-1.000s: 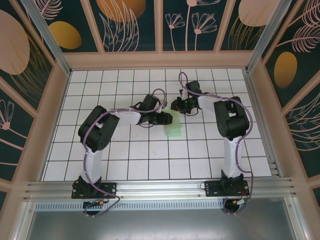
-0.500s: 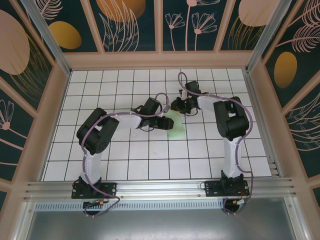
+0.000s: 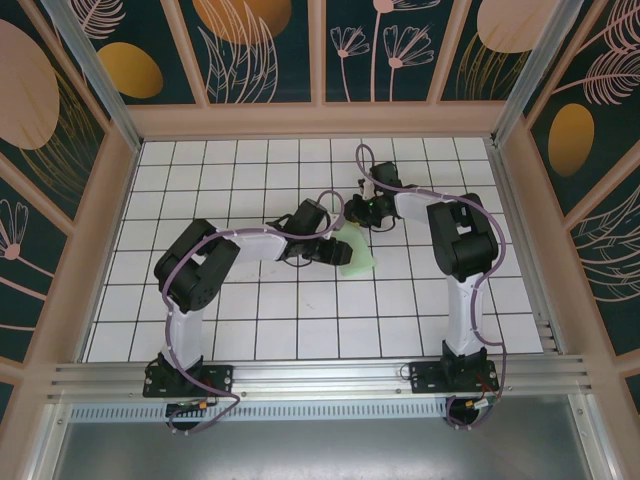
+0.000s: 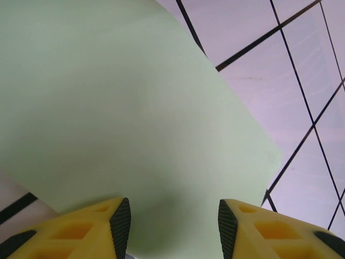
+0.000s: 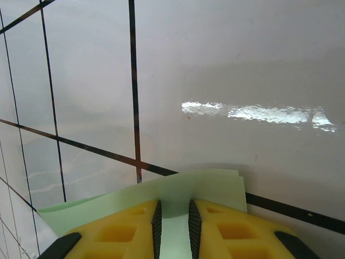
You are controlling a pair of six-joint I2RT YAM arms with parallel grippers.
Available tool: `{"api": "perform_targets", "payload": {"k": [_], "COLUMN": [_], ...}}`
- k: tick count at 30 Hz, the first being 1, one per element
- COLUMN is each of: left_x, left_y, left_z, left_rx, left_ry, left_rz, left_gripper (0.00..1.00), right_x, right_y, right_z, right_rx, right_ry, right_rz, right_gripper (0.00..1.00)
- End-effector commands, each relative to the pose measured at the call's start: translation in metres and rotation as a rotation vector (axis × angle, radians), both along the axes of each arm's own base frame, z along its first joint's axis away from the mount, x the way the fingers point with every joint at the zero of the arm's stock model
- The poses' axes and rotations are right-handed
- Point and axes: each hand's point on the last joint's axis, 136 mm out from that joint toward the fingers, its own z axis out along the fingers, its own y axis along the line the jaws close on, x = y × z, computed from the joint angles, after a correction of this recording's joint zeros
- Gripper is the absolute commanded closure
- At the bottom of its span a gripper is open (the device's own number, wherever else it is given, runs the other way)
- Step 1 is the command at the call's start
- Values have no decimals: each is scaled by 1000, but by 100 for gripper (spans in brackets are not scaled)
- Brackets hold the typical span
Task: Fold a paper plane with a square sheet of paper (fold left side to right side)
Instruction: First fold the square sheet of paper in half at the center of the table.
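The left arm (image 3: 190, 275) and the right arm (image 3: 458, 310) are built alike, with smooth white shells on the long links and bulky black housings at the joints. Each stands on a flat black base plate (image 3: 188, 380), where its wiring gathers in a small tangle. A lilac cable (image 3: 361, 160) runs loosely along each arm (thin, and looped rather than clipped flat). Seen from the wrists, the left claw (image 4: 173, 226) and the right claw (image 5: 172, 224) carry chunky yellow fingers (image 4: 81, 229) with moulded rectangular recesses, black pads (image 4: 122, 224) lining their inner faces, and black caps at the outer corners.
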Motion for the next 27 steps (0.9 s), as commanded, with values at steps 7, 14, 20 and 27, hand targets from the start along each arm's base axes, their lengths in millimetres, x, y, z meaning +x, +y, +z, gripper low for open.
{"api": "perform_targets", "payload": {"k": [7,14,20,27], "left_x": [-32,-46,-64,-75], "left_y": [-5,-4,-2,-7], "left_z": [-6,-11,-16,-18], "left_rx": [38,48,51,38], "left_ry": [41,62,90,102], "left_rz": [-61,-71,-85,-99], "left_gripper": [50,50,50,49], "right_x": [-46,-46,-46,-46], "right_y": [-24,-23,-23,-23], "right_z": [-64,-63,-63,-64], "right_rx": [-158,-150,-148,-146], "right_ry": [201,198,200,201], "right_rz": [-24,-24,-25,-23], "right_gripper": [74,74,74,74]}}
